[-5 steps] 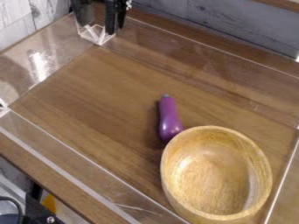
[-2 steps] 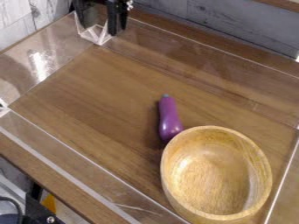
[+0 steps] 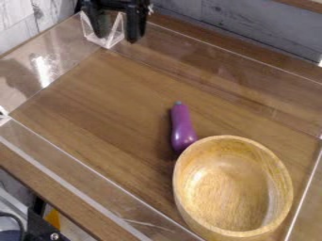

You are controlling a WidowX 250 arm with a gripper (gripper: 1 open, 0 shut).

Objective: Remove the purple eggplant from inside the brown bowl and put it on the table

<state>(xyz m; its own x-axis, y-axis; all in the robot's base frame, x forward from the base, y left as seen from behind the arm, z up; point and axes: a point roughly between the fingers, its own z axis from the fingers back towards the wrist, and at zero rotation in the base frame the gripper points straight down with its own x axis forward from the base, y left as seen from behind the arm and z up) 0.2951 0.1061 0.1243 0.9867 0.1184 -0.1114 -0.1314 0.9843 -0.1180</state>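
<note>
The purple eggplant (image 3: pixel 183 128) lies flat on the table (image 3: pixel 113 104), its thick end just touching or nearly touching the rim of the brown bowl (image 3: pixel 234 186), its narrow stem end pointing away. The bowl stands upright at the lower right with nothing inside. My gripper (image 3: pixel 117 38) hangs at the top left, far from both, pointing down with its dark fingers (image 3: pixel 134 30) spread and nothing between them.
Low clear acrylic walls (image 3: pixel 63 160) edge the tabletop on all sides. A grey planked wall (image 3: pixel 251 24) runs behind the far edge. Bare wood stretches between the gripper and the eggplant.
The gripper has shifted slightly right and down from the top-left corner. The eggplant and bowl have not moved.
</note>
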